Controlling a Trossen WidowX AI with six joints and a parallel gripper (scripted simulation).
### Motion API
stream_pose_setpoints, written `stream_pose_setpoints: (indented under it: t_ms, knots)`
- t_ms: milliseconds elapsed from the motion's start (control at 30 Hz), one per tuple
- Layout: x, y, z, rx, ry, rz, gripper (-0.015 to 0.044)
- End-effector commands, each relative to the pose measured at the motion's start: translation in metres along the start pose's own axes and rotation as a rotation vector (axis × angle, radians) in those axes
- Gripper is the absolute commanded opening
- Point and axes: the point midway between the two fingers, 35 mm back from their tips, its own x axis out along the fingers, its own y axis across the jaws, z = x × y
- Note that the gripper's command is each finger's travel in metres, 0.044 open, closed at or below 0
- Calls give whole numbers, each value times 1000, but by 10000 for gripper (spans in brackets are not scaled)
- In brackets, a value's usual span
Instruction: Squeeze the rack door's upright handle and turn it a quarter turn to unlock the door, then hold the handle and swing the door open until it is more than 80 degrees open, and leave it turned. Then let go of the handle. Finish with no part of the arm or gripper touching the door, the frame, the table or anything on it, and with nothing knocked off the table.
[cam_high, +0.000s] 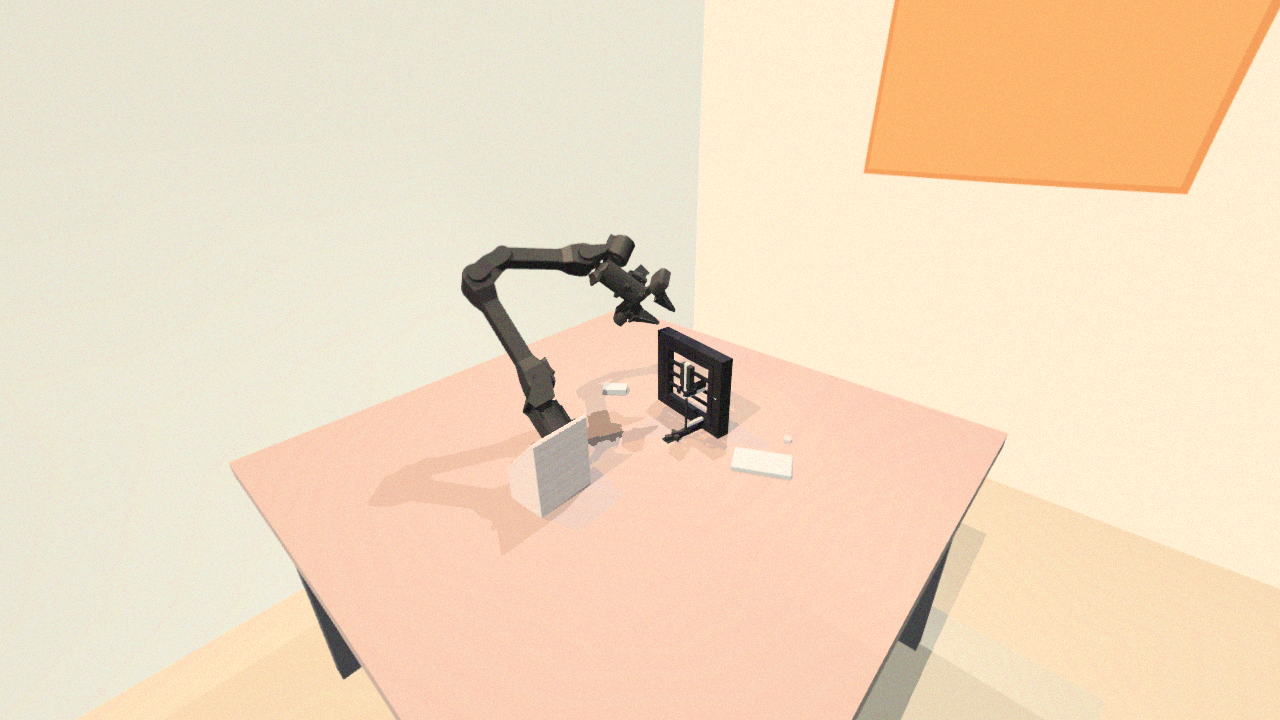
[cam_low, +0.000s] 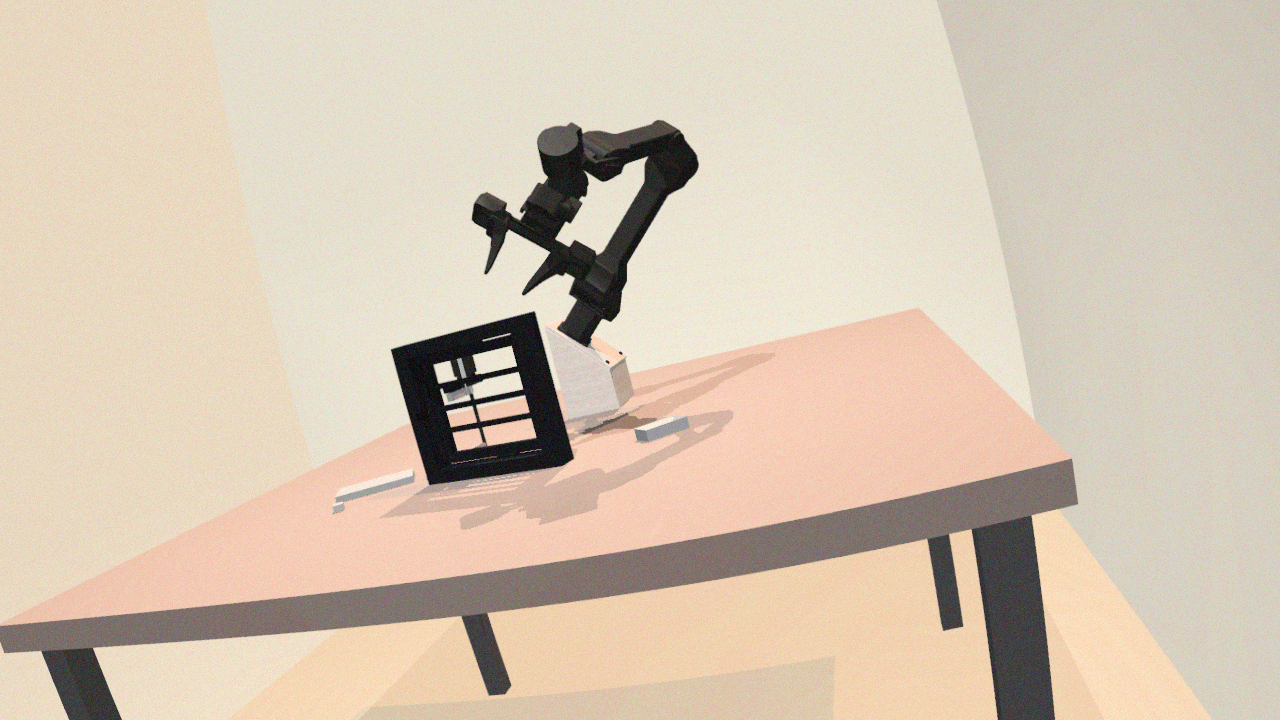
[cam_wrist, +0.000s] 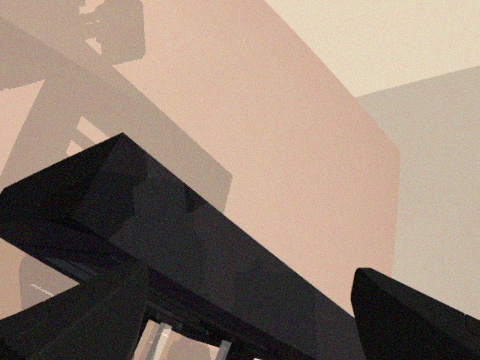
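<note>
The black rack frame (cam_high: 725, 394) (cam_low: 550, 402) (cam_wrist: 175, 200) stands upright on the table (cam_high: 626, 608) (cam_low: 850, 447). Its barred door looks closed, flush in the frame. A pale upright handle (cam_high: 685, 368) is on the door's face toward the arm and looks vertical; its exact turn is too small to tell. In the exterior view it is partly hidden behind the bars. My gripper (cam_high: 665, 316) (cam_low: 505, 282) (cam_wrist: 251, 280) is open and empty, pointing down and forward. It hangs above the frame's top edge, on the arm's side, apart from the handle.
A white block (cam_high: 615, 389) (cam_low: 662, 428) lies on one side of the frame. A flat white slab (cam_high: 761, 463) (cam_low: 374, 485) and a tiny white cube (cam_high: 787, 439) (cam_low: 337, 507) lie on the other. A white wedge (cam_high: 562, 470) (cam_low: 586, 385) stands by the arm's base.
</note>
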Motion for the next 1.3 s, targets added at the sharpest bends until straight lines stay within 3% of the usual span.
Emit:
stream_pose_setpoints:
  t_ms: [0,567,1267]
  knots:
    - [10,-9,-11,25,72,38,280]
    - [39,-43,-63,197,344,236,280]
    - [49,-73,-119,488,564,543,280]
